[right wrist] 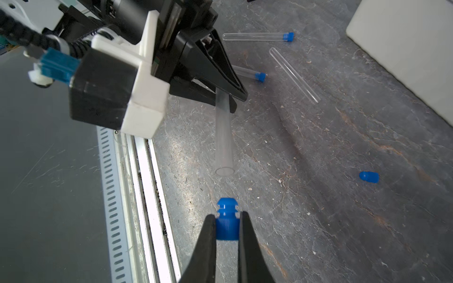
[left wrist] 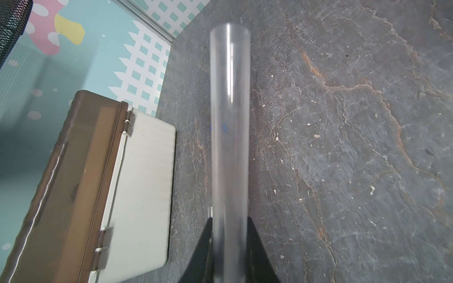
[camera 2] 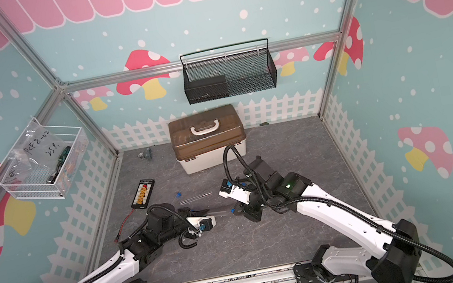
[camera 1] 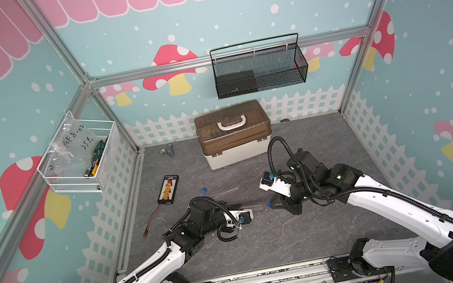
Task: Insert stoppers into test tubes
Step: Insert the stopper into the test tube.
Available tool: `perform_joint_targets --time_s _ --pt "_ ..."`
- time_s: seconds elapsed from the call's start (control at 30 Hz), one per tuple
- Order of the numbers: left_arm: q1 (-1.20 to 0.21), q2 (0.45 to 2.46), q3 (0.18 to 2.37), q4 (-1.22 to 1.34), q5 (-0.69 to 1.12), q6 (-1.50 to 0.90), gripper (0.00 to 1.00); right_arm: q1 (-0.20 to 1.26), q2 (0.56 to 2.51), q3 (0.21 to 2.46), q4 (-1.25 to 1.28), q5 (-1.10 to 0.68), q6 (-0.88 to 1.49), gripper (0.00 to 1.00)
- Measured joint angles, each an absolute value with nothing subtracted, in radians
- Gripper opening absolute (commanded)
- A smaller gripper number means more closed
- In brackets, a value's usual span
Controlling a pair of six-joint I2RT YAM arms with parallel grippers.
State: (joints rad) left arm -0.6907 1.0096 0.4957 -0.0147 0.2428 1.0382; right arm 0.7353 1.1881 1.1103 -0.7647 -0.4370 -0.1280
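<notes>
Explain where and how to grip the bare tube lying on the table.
Probably near the rounded end of the bare tube, from above, pinched across its width: it lies flat, and its open end must stay free for the loose stopper.

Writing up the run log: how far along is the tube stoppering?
About halfway. Done: a first capped tube and a second capped tube lie on the table, blue stoppers seated. In hand: the left gripper grips the held tube, its open mouth facing the held stopper pinched by the right gripper, a gap between them. Left: the bare tube and the loose stopper on the table.
</notes>
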Motion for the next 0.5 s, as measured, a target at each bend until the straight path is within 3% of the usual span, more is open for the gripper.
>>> perform_joint_targets --time_s 0.5 --pt "-0.703 1.01 0.495 -0.018 0.239 1.06 0.0 0.748 1.245 1.121 -0.771 -0.457 -0.157 0.11"
